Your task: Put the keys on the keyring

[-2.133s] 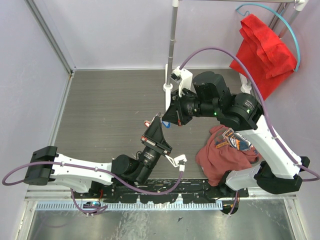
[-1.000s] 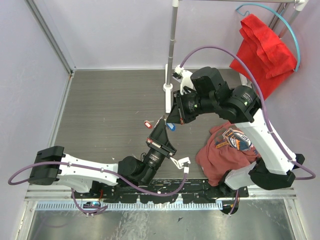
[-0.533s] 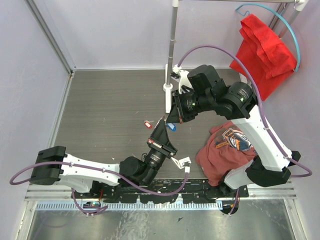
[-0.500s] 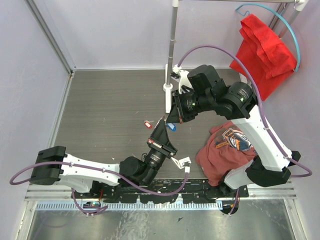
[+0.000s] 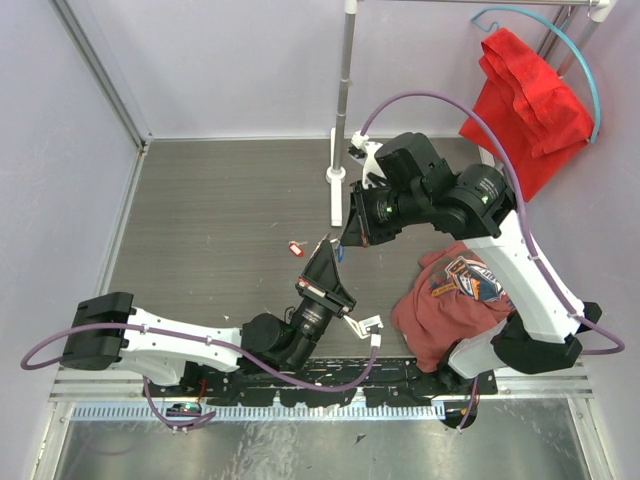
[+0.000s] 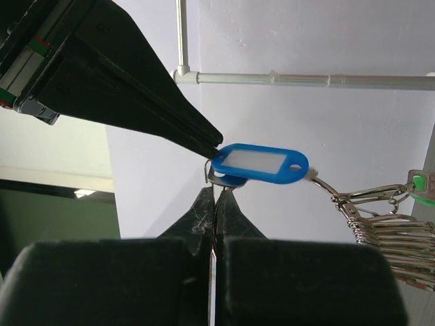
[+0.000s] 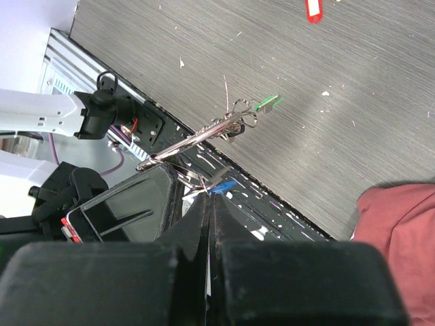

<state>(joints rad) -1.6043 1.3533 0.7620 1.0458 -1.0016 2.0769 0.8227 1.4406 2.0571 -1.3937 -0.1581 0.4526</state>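
Both grippers meet in the air over the table's middle. My left gripper [image 5: 325, 246] is shut on the metal end of the blue-tagged key [image 6: 262, 163], seen in the left wrist view [image 6: 216, 191]. My right gripper [image 5: 346, 243] is shut, and its tips [image 7: 209, 197] pinch thin wire of the keyring [image 7: 204, 136] beside the blue tag [image 7: 223, 185]. The keyring [image 6: 384, 224] hangs from the tag's far end with several silver keys and a green tag [image 7: 267, 103]. A red-tagged key [image 5: 295, 248] lies on the table, left of the grippers.
A crumpled red-brown garment [image 5: 455, 300] lies at the right by the right arm's base. A red cloth [image 5: 525, 95] hangs on a hanger at the back right. A white pole on a small base [image 5: 338, 150] stands behind the grippers. A black rail [image 5: 330, 378] runs along the near edge.
Both grippers are still shut and have hardly moved. The blue tag is still in sight beside the tips. The red key has not moved.
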